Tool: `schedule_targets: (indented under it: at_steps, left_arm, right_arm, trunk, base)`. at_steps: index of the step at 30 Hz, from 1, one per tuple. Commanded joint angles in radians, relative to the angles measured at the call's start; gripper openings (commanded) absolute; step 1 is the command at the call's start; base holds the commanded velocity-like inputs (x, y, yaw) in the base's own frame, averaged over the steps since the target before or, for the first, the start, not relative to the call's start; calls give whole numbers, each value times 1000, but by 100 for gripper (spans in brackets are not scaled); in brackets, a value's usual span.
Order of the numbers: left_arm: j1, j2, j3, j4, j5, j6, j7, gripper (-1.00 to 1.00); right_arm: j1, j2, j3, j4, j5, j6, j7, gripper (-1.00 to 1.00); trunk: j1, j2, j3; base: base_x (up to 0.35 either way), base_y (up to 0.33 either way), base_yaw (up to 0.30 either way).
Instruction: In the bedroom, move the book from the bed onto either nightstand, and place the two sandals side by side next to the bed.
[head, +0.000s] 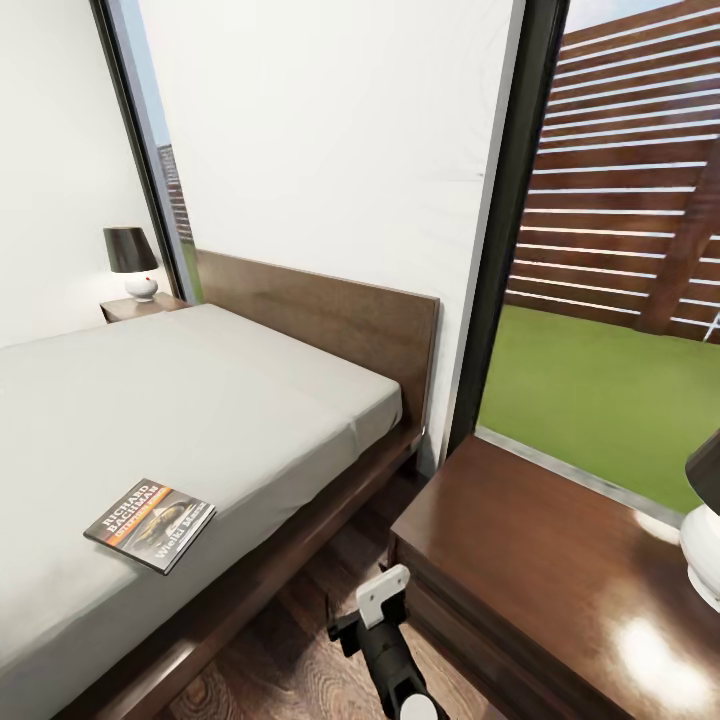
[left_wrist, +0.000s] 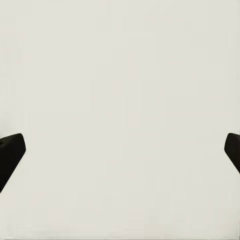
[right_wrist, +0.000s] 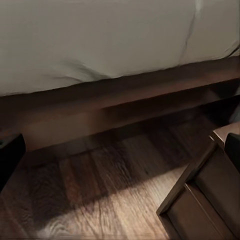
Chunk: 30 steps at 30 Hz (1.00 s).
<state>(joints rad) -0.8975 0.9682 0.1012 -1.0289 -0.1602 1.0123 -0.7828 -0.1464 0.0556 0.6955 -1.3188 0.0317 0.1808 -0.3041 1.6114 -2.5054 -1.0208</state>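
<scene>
The book (head: 150, 524) lies flat on the grey mattress of the bed (head: 230, 400), near the bed's near edge and well apart from the headboard (head: 330, 315). Its dark cover faces up, with an orange band and white lettering.

Just beside the bed, across a narrow strip of wood-plank floor (head: 300, 660), stands a nightstand (head: 520, 580) of glossy dark wood; a white lamp base (head: 703, 545) sits at its far right edge (its shade is cut off by the frame). A second nightstand (head: 135, 307) stands beyond the far side of the bed, carrying a small lamp (head: 133, 262) with a dark shade.

The right arm (head: 385, 640) reaches up between the bed and the near nightstand. In the right wrist view the right end effector (right_wrist: 120, 150) has its fingertips (right_wrist: 10, 155) spread wide, holding nothing, above the floor beside the bed frame. The left end effector (left_wrist: 120, 150) is likewise spread wide and empty, facing a plain pale surface, probably the mattress or a wall.
</scene>
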Motion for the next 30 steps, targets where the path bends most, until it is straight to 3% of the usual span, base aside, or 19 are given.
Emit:
schedule_targets:
  at_steps: [1,8,15,24,30]
  left_arm:
    - [-1,5,1,14,-10,3,-11,100]
    - [0,27,2,77,-10,-2,-14,100]
    - [0,97,3,91,-8,2,-18,100]
    - [0,150,2,94,-9,7,-23,100]
    - [-1,213,4,84,-4,27,-25,100]
  right_arm:
    - [-1,0,5,0,3,8,-6,100]
    - [-1,1,9,30,-1,7,-6,100]
    - [-1,2,10,61,-3,4,-6,100]
    - [-6,3,9,78,-4,2,-5,100]
    - [-25,2,9,104,-5,1,-5,100]
  trunk:
    - [0,0,-1]
    - [0,0,-1]
    - [0,0,-1]
    - [0,0,-1]
    - [0,0,-1]
  base:
    - [0,0,0]
    - [0,0,0]
    - [0,0,0]
    - [0,0,0]
    - [0,0,0]
